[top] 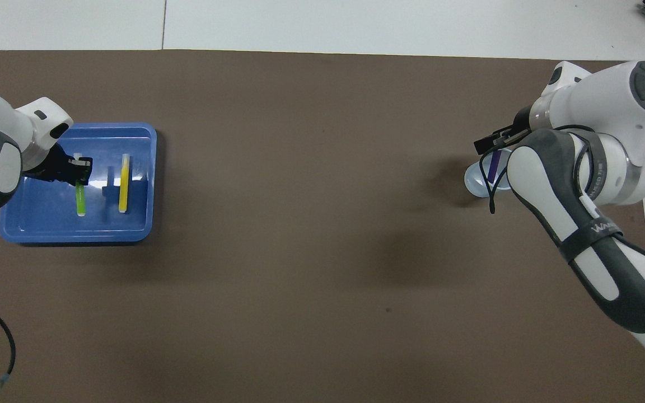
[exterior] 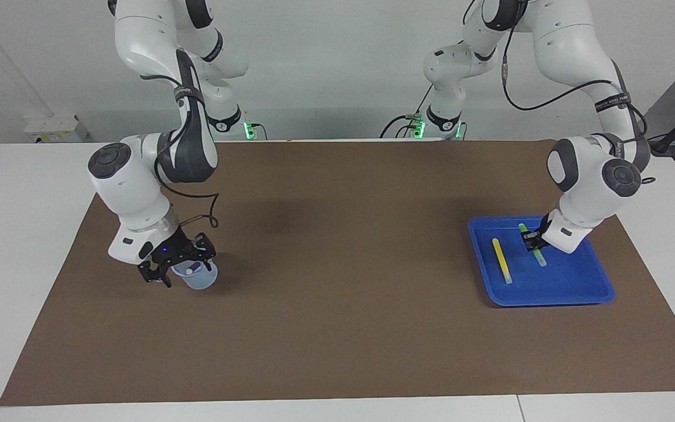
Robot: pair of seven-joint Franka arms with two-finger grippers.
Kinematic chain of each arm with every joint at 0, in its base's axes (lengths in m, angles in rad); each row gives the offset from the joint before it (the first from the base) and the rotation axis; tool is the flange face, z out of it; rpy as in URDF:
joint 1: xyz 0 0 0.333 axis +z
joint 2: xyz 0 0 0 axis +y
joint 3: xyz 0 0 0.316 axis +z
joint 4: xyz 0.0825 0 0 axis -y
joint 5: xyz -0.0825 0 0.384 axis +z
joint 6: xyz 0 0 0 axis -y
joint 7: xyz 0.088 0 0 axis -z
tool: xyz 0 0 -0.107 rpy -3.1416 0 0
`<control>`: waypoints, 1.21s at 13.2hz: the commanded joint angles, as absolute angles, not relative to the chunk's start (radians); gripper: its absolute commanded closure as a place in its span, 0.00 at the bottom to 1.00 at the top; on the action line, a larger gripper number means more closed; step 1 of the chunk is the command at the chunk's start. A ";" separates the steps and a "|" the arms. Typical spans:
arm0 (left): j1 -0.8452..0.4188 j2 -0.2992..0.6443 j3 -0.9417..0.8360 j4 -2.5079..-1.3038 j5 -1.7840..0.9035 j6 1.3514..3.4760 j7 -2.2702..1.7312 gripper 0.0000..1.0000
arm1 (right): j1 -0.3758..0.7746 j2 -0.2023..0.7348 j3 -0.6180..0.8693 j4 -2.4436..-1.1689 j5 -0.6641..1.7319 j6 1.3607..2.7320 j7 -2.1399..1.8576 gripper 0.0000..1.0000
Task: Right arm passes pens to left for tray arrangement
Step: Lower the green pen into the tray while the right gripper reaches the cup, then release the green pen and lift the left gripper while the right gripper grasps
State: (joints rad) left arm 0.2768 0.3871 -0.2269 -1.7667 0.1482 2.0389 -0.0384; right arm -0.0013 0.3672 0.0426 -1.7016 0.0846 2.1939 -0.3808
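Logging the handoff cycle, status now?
Left gripper at green pen in blue tray, yellow pen beside. Right gripper at cup, purple pen inside. Nothing obstructing.

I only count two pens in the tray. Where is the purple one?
The purple pen stands in the translucent cup at the right arm's end of the table, with the right gripper at the cup.

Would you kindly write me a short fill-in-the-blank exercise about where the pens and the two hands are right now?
1. The yellow pen lies in the blue ____.
2. The left hand is at the ____ pen in the tray.
3. The purple pen stands in the ____.
4. The right hand is over the ____.

Missing words: tray; green; cup; cup
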 commanded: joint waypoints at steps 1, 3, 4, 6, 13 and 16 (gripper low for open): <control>0.290 0.391 -0.235 -1.802 0.160 2.095 -0.034 1.00 | -0.018 0.360 0.055 -1.717 0.080 2.183 -0.348 0.31; 0.296 0.390 -0.235 -1.841 0.161 2.147 -0.034 1.00 | -0.023 0.360 0.055 -1.715 0.080 2.175 -0.348 0.39; 0.296 0.390 -0.235 -1.854 0.161 2.166 -0.034 1.00 | -0.028 0.360 0.055 -1.715 0.080 2.174 -0.348 0.42; 0.296 0.390 -0.235 -1.867 0.161 2.186 -0.034 1.00 | -0.031 0.360 0.055 -1.715 0.081 2.174 -0.348 0.45; 0.304 0.385 -0.235 -1.931 0.161 2.295 -0.028 0.35 | -0.029 0.356 0.055 -1.726 0.087 2.171 -0.307 0.56; 0.311 0.385 -0.236 -1.916 0.160 2.261 -0.028 0.00 | -0.029 0.356 0.057 -1.726 0.094 2.169 -0.305 0.73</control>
State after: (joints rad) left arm 0.2944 0.3923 -0.2259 -1.8899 0.1487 2.2471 -0.0372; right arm -0.0159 0.3672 0.0432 -1.7137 0.0864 2.1834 -0.3224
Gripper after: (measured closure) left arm 0.590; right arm 0.612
